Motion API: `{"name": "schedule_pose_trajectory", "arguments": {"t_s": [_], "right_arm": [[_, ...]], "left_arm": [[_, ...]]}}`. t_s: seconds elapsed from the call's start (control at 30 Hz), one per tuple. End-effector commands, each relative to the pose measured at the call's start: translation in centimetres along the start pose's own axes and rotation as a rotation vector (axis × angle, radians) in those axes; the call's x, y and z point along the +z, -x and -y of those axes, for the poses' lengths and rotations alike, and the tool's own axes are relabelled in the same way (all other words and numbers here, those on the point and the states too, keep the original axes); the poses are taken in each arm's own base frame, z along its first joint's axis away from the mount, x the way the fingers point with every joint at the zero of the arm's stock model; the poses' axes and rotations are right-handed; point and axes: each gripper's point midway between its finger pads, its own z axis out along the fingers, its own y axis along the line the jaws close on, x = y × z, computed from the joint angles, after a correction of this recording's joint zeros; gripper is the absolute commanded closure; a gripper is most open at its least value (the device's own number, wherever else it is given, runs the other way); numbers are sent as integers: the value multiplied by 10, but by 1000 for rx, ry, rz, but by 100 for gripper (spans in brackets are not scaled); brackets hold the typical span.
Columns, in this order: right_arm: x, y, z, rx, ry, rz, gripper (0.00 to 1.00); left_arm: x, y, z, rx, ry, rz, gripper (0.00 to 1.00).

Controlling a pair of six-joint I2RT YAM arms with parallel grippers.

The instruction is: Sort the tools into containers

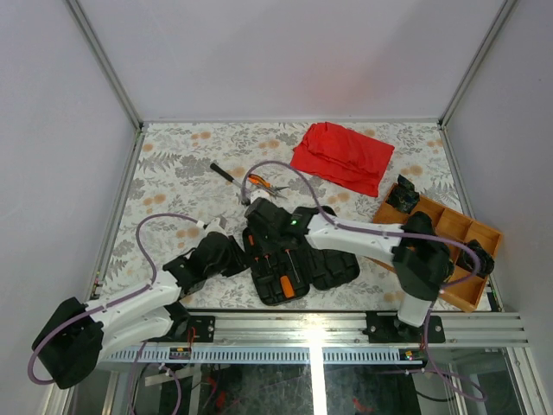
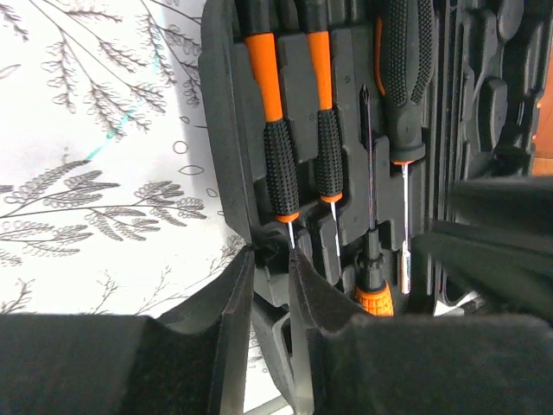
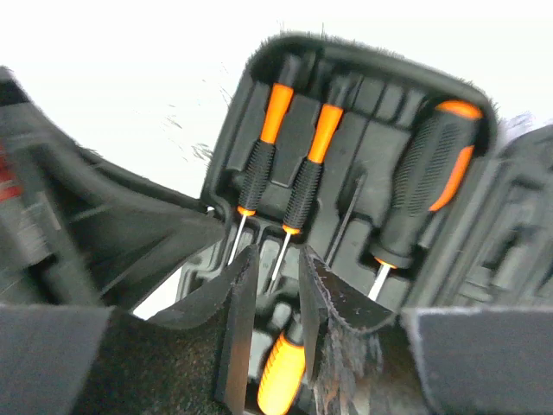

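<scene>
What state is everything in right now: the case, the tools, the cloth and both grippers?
tool case: open, lying flat.
slim screwdrivers: seated in their slots.
pliers: loose on the table, outside the case.
black-handled driver: loose on the table.
red cloth: crumpled, beyond the case.
left gripper: narrow gap at the case's edge; grip unclear.
right gripper: narrow gap, an orange handle showing in it; grip unclear.

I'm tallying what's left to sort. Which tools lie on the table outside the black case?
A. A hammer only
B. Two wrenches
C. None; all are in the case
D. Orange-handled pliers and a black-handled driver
D: the top view shows the pliers and the black-handled driver lying on the table beyond the open case, near the red cloth.
</scene>
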Motion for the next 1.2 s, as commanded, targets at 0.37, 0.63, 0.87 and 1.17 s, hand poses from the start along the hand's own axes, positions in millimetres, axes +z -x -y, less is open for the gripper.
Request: {"name": "schedule_pose_trajectory", "arguments": {"t_s": [0.37,0.63,0.87,1.17], "right_arm": [[-123,21,105,138,-220,537,47],[-117,-31,124,196,-215,487,41],[-112,-59,112,167,-110,407,39],[-120,-55,129,183,-123,367,35]], "left_arm": [[-25,55,21,88,87,142,52],[-31,95,35,123,122,195,47],[-22,123,32,99,120,176,47],[-20,147,16,109,166,143,47]]}}
